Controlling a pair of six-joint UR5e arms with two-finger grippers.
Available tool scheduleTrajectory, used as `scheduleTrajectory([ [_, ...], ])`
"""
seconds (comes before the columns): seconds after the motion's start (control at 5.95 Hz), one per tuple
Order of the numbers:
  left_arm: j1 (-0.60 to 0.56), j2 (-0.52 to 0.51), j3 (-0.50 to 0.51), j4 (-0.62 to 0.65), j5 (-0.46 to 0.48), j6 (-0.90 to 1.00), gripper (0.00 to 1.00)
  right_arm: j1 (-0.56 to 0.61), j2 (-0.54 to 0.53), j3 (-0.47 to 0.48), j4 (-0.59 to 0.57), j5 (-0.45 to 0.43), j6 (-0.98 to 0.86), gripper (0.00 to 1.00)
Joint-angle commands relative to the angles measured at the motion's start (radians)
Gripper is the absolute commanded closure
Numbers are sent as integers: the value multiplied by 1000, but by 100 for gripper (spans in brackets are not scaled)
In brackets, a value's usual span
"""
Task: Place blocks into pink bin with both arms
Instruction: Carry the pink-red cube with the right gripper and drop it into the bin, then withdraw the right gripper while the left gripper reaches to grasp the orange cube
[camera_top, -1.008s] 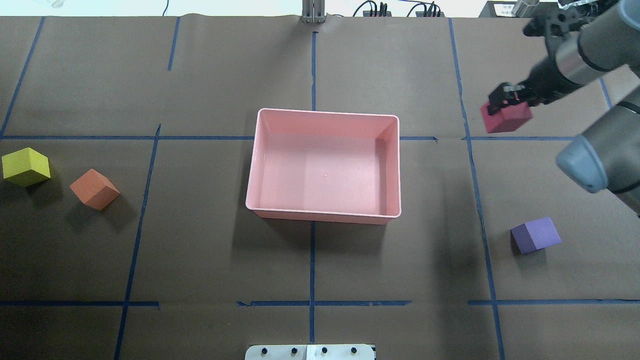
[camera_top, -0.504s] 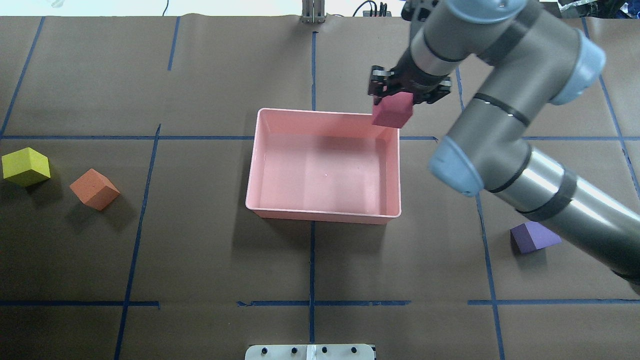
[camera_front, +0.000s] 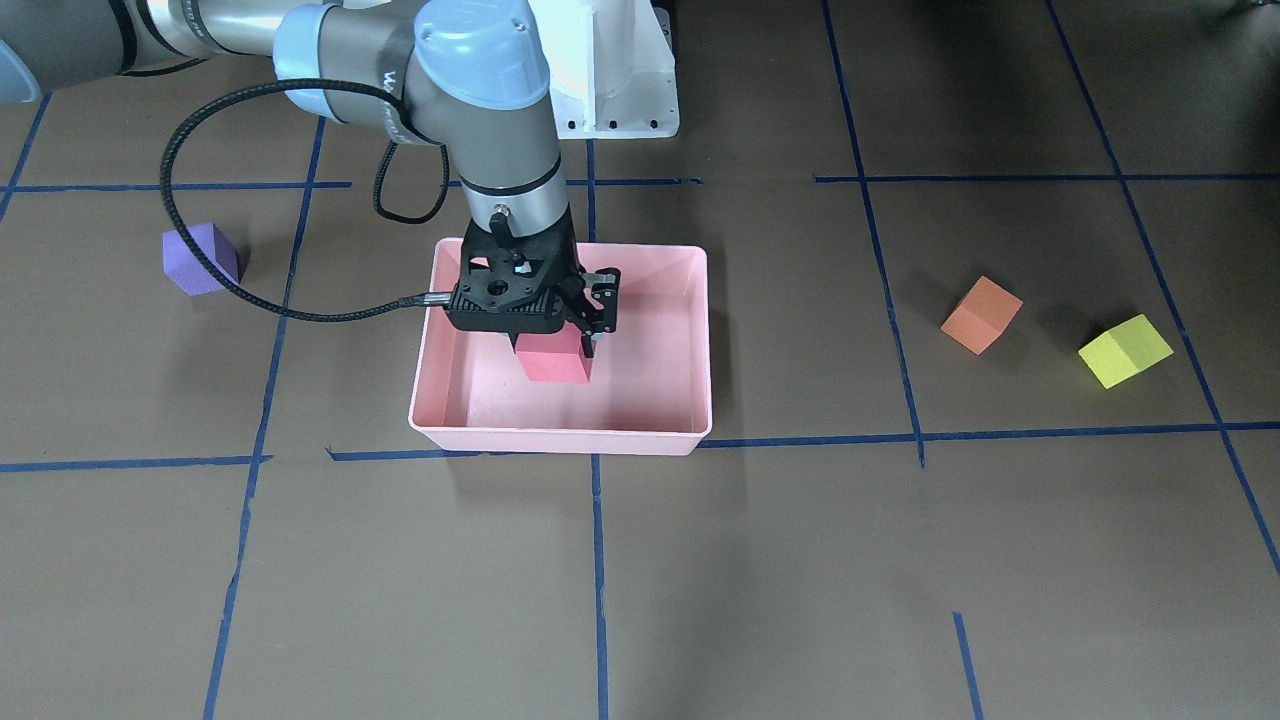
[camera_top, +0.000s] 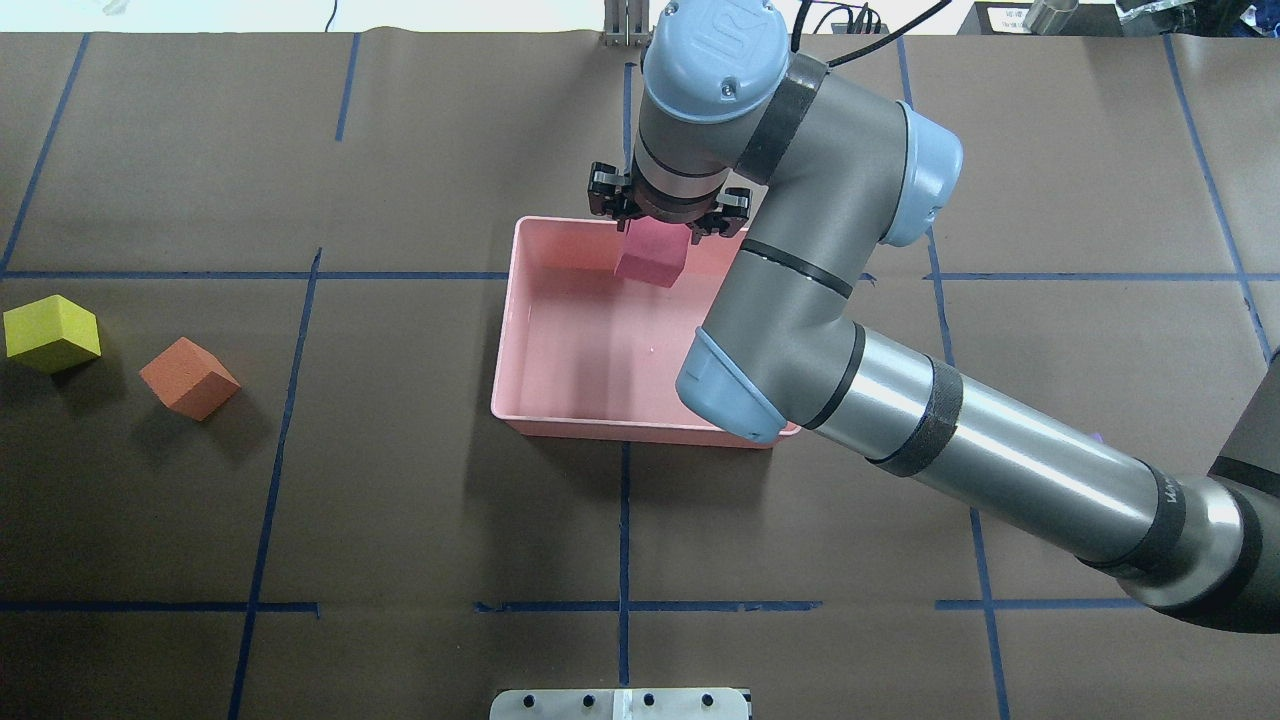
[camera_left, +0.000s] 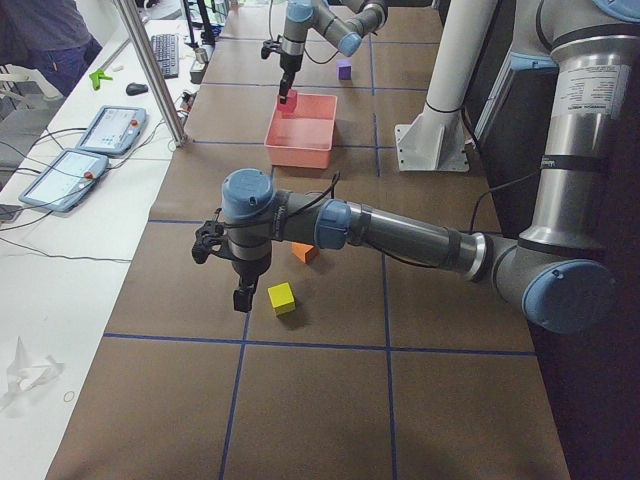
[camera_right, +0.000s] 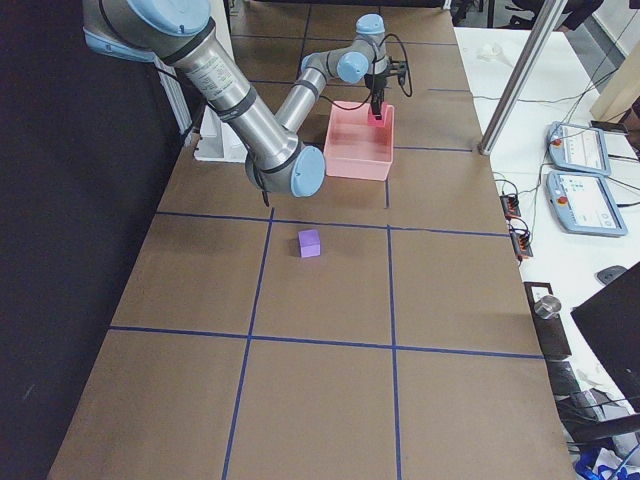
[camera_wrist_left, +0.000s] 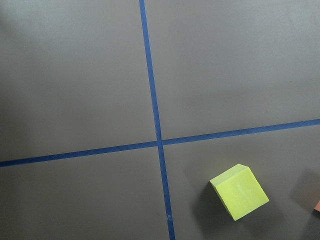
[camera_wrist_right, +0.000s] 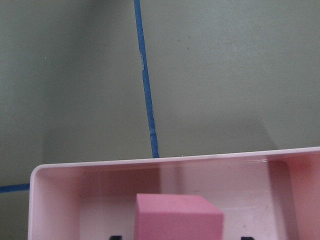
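My right gripper (camera_top: 652, 235) is letting go of the red-pink block (camera_top: 650, 262) over the pink bin (camera_top: 512, 300) near its far wall. The front view shows the block (camera_front: 553, 362) still high, just beneath the gripper. The purple block (camera_front: 200, 260) lies on the table to my right. The orange block (camera_top: 188, 378) and the yellow-green block (camera_top: 52, 333) lie at the far left. My left gripper (camera_left: 243, 297) shows only in the exterior left view, hovering beside the yellow-green block (camera_left: 282, 298). I cannot tell whether it is open or shut.
The white pedestal base (camera_front: 620, 70) stands behind the bin on the robot's side. A metal pole (camera_left: 150, 70) and control tablets (camera_left: 110, 128) stand on the white side table beyond the far edge. Blue tape lines cross the brown table cover.
My right arm has swung left with the red-pink block, from the table's far right to over the bin. The arm now covers the purple block in the overhead view.
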Motion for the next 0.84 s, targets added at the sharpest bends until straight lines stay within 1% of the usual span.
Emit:
scheduleTrajectory([
  [0.0,42,1,-9,-53,1,-1,0,27,-11,99,-175,7,-207,0],
  [0.17,99,1,-9,-114,1,-1,0,113,-45,114,-183,112,-298,0],
  [0.34,170,1,-9,-207,6,-1,0,202,-118,162,-180,192,-447,0],
  [0.5,211,8,-10,-257,3,-1,0,304,-214,202,-177,282,-606,0],
  [0.67,269,8,-18,-289,3,-1,0,386,-294,225,-172,341,-766,0],
])
